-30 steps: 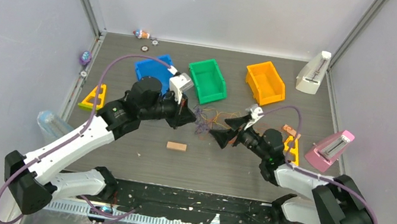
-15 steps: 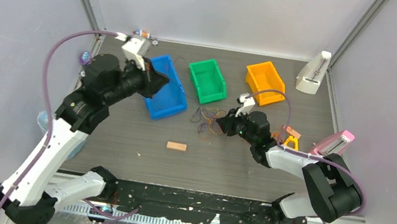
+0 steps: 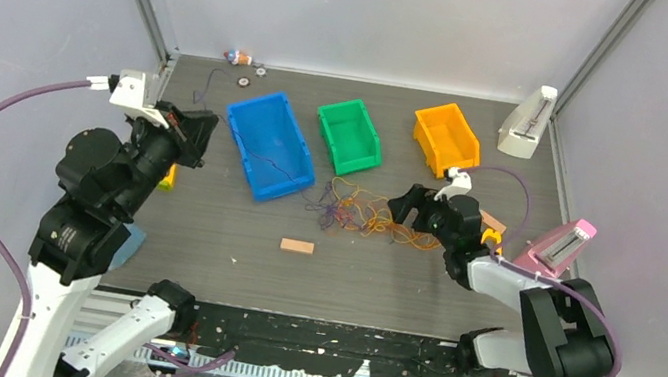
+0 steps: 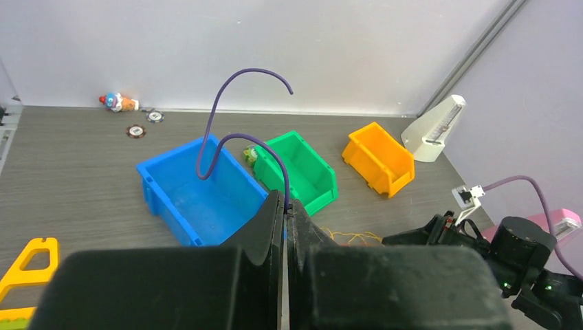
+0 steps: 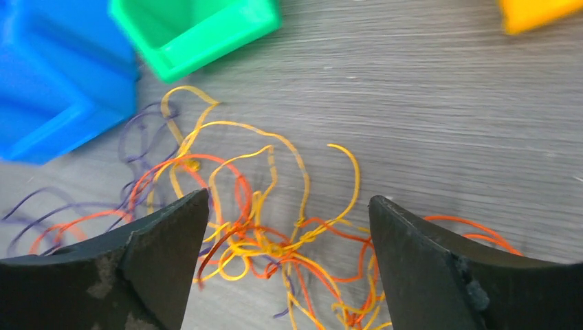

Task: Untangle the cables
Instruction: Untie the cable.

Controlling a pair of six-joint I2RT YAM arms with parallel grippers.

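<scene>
Top external view: the left claw (image 3: 197,131) has swung away from the middle of the worktop (image 3: 346,282) to the far left. It is clamped tight on a purple strand (image 4: 227,137), which curls up above its tips to a free end. Ahead of that claw sits the blue bin (image 3: 258,131). A thin dark line crosses the bin toward the heap, so the strand does not look fully freed. The cables (image 3: 366,216), a tight clump a second ago, now lie spread in looser orange, yellow and red loops directly beneath the right claw (image 5: 287,199). That claw hovers low over them, spread wide and holding nothing. The pull seems to have opened the tangle, so further strands should be easier to single out.
</scene>
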